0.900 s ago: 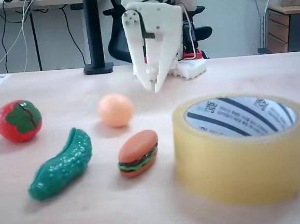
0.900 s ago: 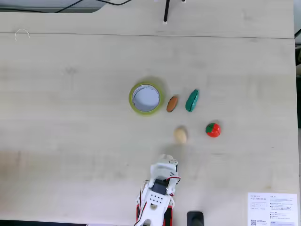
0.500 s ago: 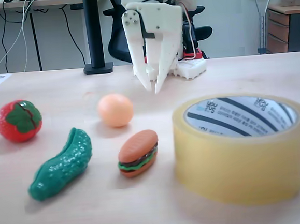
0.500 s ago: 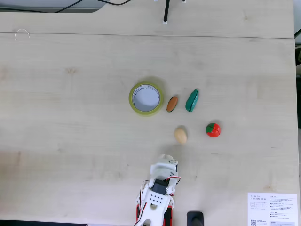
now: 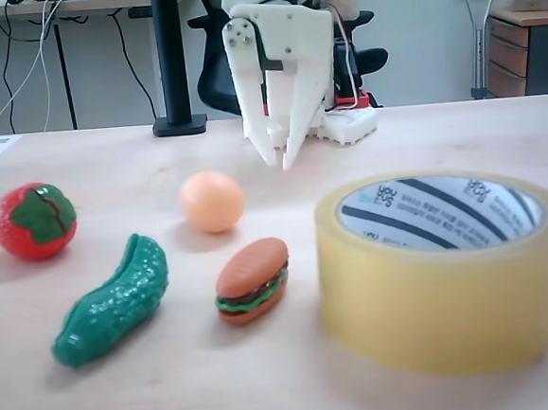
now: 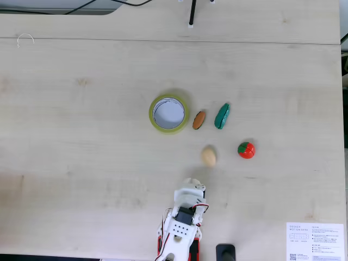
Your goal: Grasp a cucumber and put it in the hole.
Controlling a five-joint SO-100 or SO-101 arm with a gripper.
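The dark-green bumpy cucumber point(image 5: 111, 303) lies on the wooden table at the front left, and from above the cucumber point(image 6: 222, 116) sits right of the toy burger. The hole point(image 5: 441, 213) is the white, striped core of a wide yellowish tape roll point(image 5: 443, 306) at the front right; seen from above, the hole point(image 6: 169, 112) is near the table's middle. My white gripper point(image 5: 278, 164) hangs pointing down behind the toys, well apart from the cucumber, its fingertips together with nothing held. In the top-down fixed view the gripper point(image 6: 191, 184) is near the arm's base.
A red tomato point(image 5: 34, 220) lies left of the cucumber. An orange ball point(image 5: 212, 201) and a toy burger point(image 5: 252, 280) lie between cucumber and tape. A black stand base point(image 5: 179, 125) is at the back. A printed sheet point(image 6: 315, 242) lies at the table's corner.
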